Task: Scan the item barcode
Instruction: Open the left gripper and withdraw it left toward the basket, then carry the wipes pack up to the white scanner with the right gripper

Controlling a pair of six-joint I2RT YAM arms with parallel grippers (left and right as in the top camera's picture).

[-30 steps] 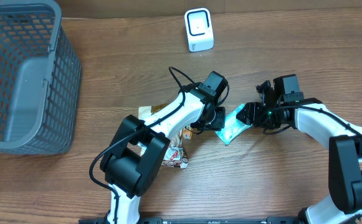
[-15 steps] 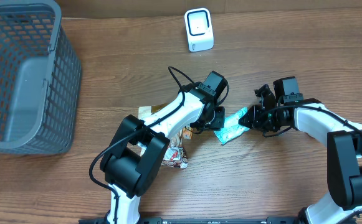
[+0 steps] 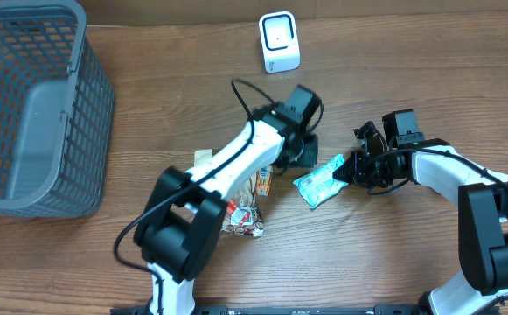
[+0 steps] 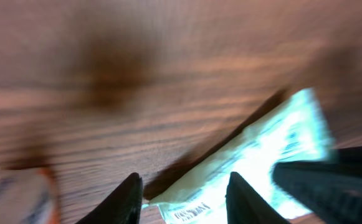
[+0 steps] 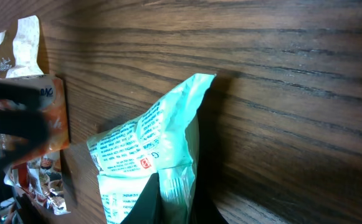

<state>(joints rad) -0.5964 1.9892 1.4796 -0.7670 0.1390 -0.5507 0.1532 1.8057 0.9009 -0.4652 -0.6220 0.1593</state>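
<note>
Right gripper (image 3: 351, 169) is pinched tight on one end of the teal packet (image 3: 319, 182), which sits on the surface (image 3: 411, 87), well apart from the scanner (image 3: 279, 41), robot-side. Left gripper (image 4: 184, 186) hovers over it, jaws parted, empty.

The brown table (image 3: 411, 79) showed a matt wood grain with fine dark lines. The mint-green printed plastic packet (image 3: 319, 182) at its centre looked thin, crinkled and faintly glossy. At ten o'clock, the grey mesh basket (image 3: 96, 96) was dull moulded plastic; at twelve, the white box-shaped scanner (image 3: 279, 41) was smooth and shiny.
</note>
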